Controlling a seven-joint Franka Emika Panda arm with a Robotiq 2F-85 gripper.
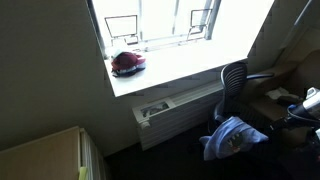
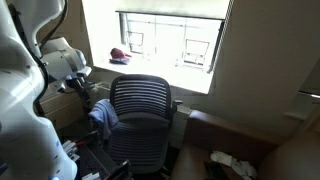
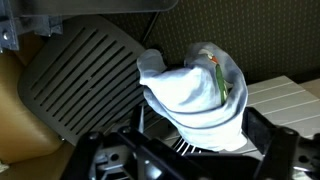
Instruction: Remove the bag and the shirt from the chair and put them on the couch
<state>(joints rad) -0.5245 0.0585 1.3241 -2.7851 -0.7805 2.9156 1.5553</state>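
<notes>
Window glare floods a dim room; the chair (image 2: 140, 100) stands below the sill, with the couch (image 2: 250, 135) at its 4 o'clock. Your gripper (image 3: 185, 158) stands wide and holds nothing. The shirt (image 3: 195, 95) is at your 12 o'clock, bunched at the chair's side, its long axis running 10 to 4. At 10 o'clock the seat (image 3: 85, 85) crowds in, so drifting that way risks a snag. You can't make out the bag; a dark heap (image 2: 228, 163) lies on the couch.

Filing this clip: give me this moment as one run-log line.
shirt: bundled on chair | end effector: open, empty | pickup: not yet done
</notes>
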